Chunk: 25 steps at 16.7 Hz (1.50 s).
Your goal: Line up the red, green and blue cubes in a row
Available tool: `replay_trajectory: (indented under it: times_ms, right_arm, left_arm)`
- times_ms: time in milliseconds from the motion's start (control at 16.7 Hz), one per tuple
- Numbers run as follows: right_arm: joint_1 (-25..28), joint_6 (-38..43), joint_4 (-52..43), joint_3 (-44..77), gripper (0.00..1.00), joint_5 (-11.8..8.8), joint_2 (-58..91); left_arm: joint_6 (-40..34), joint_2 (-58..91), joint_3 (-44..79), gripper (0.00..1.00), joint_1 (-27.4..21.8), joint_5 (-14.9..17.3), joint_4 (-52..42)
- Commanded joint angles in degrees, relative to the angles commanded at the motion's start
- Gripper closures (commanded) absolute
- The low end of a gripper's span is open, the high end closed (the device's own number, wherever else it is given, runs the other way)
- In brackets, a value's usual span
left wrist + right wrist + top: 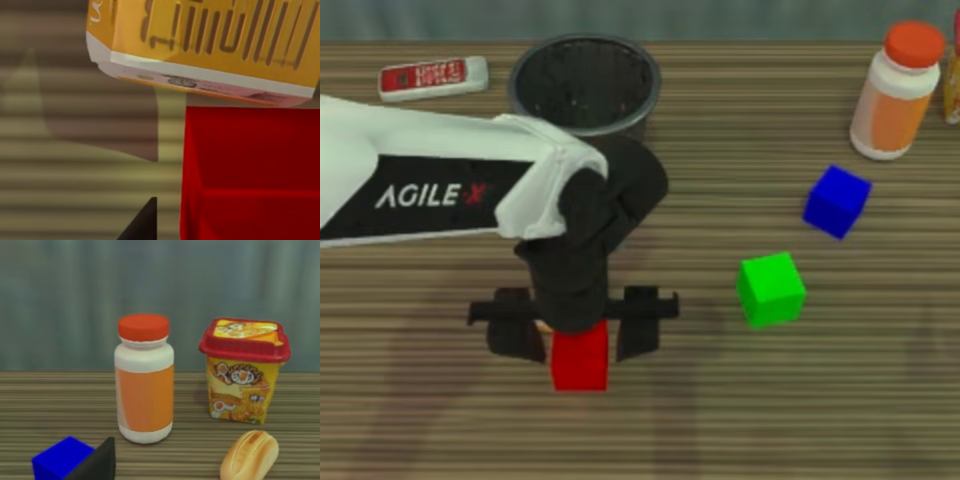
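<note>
The left gripper (pixel 580 335) hangs over the near middle of the table (pixel 840 400), its jaws spread to either side of the red cube (pixel 580 360). The cube sits between the two fingers (pixel 638 322), and whether they touch its faces I cannot tell. In the left wrist view the red cube (pixel 250 170) fills one side, with a yellow-orange labelled box (pixel 210 45) lying just beside it; a sliver of that box shows under the gripper from above.

To the right of the red cube, apart from it, stands the green cube (pixel 771 288), and farther right and back sits the blue cube (pixel 837 201), turned at an angle. The three do not form a straight row.

Behind the left arm stands a dark round bin (pixel 584 82); its inside looks dark and nothing can be made out in it. A red and white flat pack (pixel 432 76) lies to the bin's left.

At the back right stands a white bottle (pixel 894 92) with an orange label and orange cap, upright and capped. The right wrist view shows the same bottle (pixel 145 380), a yellow tub (pixel 243 371) with a red lid closed on it, a bread roll (pixel 250 455) lying nearer, and the blue cube (pixel 57 460).

Of the right gripper only one dark fingertip (pixel 97 465) shows, so the state of its jaws I cannot tell.
</note>
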Motion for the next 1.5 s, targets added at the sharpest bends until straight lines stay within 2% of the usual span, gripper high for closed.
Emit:
replay_trajectory:
  times_ms: [600, 1080, 1500]
  right_arm:
    - [0.0, 0.0, 0.0, 0.0, 0.0, 0.0, 0.0]
    - [0.0, 0.0, 0.0, 0.0, 0.0, 0.0, 0.0]
    - [0.71, 0.33, -1.25, 1.73, 0.0, -0.12, 1.74]
  left_arm:
    - [0.0, -0.09, 0.19, 0.0, -0.03, -0.01, -0.2]
    - [-0.39, -5.19, 8.92, 0.0, 0.81, -0.03, -14.33]
    - [-0.17, -7.05, 7.72, 0.0, 1.37, -0.16, -13.77]
